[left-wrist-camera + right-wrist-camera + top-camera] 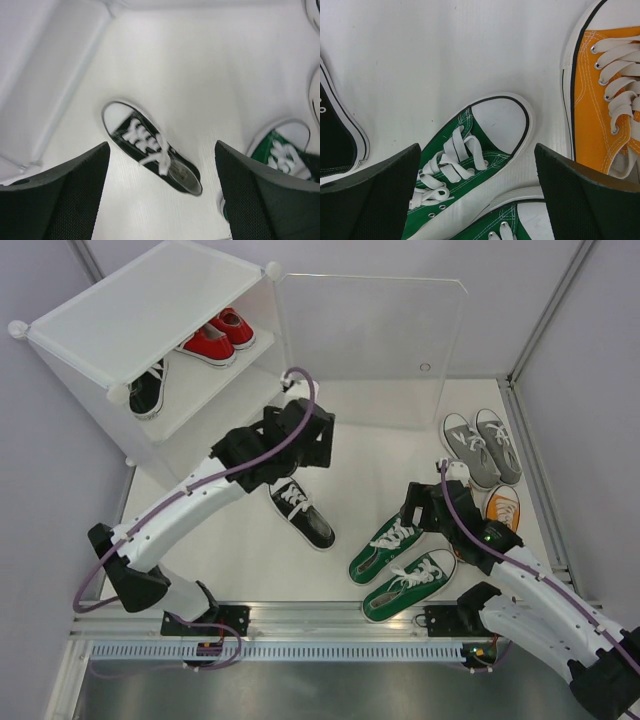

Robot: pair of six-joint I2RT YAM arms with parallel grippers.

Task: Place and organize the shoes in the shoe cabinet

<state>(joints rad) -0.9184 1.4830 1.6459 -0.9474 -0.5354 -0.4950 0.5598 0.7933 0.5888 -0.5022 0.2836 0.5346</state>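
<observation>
A single black shoe [150, 147] lies on the white table [380, 480], toe toward the shoe cabinet [140, 310]. My left gripper [162, 200] hangs open above the shoe's heel end, holding nothing; in the top view this gripper [300, 445] is just in front of the cabinet. Two red shoes [215, 338] stand on a cabinet shelf, and another black shoe [150, 388] stands beside them. My right gripper [477, 200] is open above a green shoe [470, 155], beside its twin [520, 222]. An orange shoe [605, 100] lies to the right.
The clear door panel [370, 350] stands swung open behind the left arm. Two grey shoes [483, 448] sit side by side at the far right, near the table's raised edge [535, 470]. A metal rail [300, 620] runs along the near edge.
</observation>
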